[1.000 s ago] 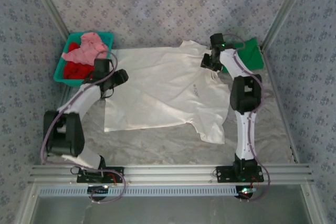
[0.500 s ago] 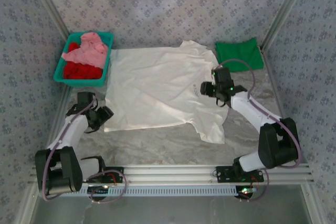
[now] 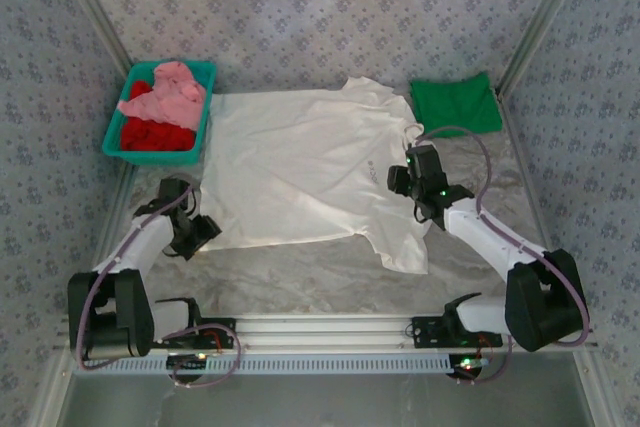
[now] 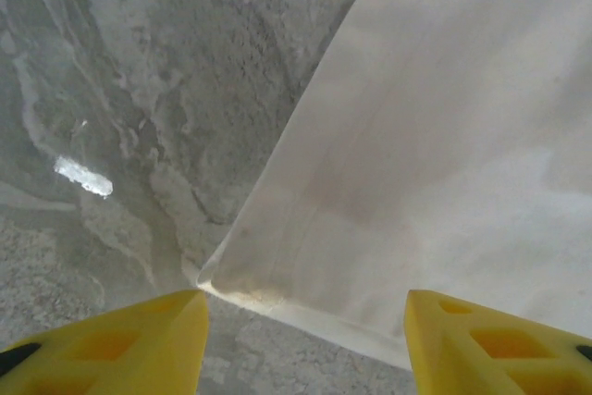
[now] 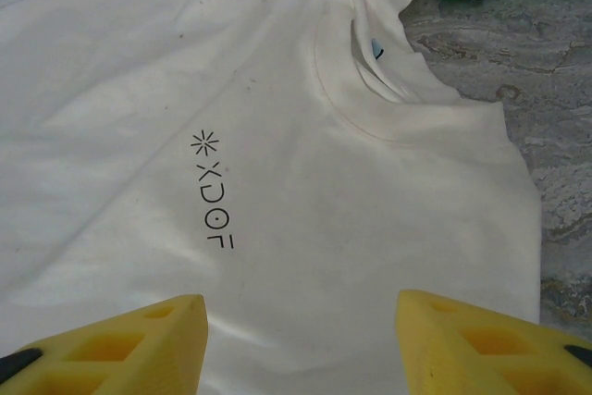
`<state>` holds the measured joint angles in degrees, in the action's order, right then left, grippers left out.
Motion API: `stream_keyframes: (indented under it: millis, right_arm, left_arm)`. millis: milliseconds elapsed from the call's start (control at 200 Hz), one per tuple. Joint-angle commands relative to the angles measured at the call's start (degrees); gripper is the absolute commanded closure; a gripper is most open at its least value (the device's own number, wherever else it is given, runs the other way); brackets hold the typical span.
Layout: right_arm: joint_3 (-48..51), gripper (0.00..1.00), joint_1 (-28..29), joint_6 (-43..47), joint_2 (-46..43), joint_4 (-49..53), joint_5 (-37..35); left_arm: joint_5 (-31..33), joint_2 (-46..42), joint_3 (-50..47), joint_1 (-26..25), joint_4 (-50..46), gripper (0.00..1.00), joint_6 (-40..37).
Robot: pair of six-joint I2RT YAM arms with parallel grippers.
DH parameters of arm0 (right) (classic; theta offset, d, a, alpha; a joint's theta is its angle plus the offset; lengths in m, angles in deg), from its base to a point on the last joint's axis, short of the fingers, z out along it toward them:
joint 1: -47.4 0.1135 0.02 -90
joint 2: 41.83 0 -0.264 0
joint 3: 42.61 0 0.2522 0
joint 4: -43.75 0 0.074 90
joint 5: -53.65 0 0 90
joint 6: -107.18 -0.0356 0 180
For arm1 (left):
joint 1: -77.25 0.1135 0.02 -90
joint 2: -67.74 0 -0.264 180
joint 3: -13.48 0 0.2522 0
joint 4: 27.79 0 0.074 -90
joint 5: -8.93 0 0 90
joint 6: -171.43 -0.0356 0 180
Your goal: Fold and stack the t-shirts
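The grey counter carried the cream-white t-shirt, spread flat at its centre. On the left arm the jaws stood wide, empty, astride the shirt's 8 o'clock hem corner. On the right arm the jaws stood wide, empty, above the chest. A teal basket at 10 o'clock held a pink t-shirt and a red t-shirt. The folded green t-shirt lay at 1 o'clock. The small chest mark was just ahead of the right jaws.
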<state>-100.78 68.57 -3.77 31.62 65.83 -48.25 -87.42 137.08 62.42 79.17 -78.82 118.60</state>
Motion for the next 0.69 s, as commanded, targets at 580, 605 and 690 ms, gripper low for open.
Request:
stream_keyframes:
  millis: [580,605,690]
  right_arm:
    - [5.71,0.38,1.35,-10.57,-7.27,15.09,-0.80]
    - [5.37,0.38,1.27,-12.01,-7.35,17.56,-0.03]
    - [4.89,0.38,0.86,-16.28,-7.83,24.36,3.48]
  left_arm:
    - [3.90,5.50,1.69,0.62,4.41,0.96,-4.12]
    - [3.94,5.06,1.81,0.79,4.25,0.96,-4.19]
    - [3.93,3.83,2.24,1.25,3.37,1.00,-4.58]
